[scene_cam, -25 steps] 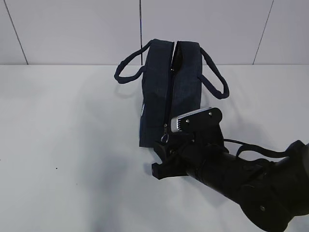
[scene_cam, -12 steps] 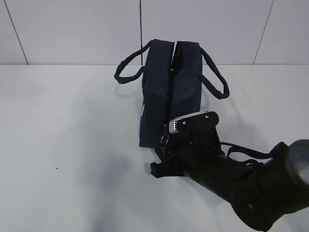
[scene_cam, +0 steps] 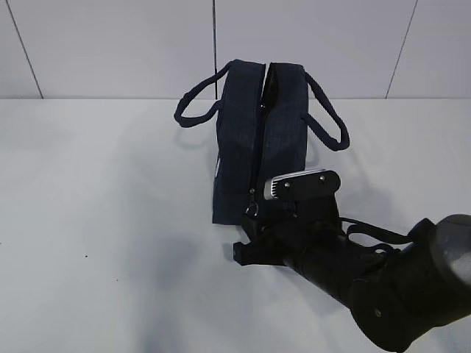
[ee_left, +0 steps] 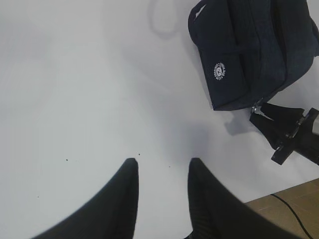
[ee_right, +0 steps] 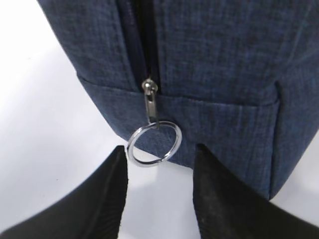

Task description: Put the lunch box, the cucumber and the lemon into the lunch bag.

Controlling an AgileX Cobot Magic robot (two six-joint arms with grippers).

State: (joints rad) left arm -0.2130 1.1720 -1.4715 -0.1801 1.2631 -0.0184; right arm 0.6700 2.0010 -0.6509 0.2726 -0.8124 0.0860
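The navy lunch bag (scene_cam: 257, 140) stands on the white table with its two loop handles out to the sides. It also shows in the left wrist view (ee_left: 249, 55), white logo facing out, and in the right wrist view (ee_right: 209, 59). Its metal ring pull (ee_right: 153, 143) hangs at the near end, low on the bag (scene_cam: 252, 210). My right gripper (ee_right: 159, 149) is open, its fingertips on either side of the ring just below it; it also shows in the exterior view (scene_cam: 249, 234). My left gripper (ee_left: 162, 162) is open and empty over bare table. The lunch box, cucumber and lemon are out of view.
The white table (scene_cam: 96, 220) runs back to a grey panelled wall (scene_cam: 110, 44). In the left wrist view the table's edge and brown floor (ee_left: 289, 211) with a cable show at the lower right. The right arm's bulk (scene_cam: 383, 287) fills the lower right of the exterior view.
My right gripper has shifted slightly at the bag's near end and stays by the ring pull. The bag has not moved.
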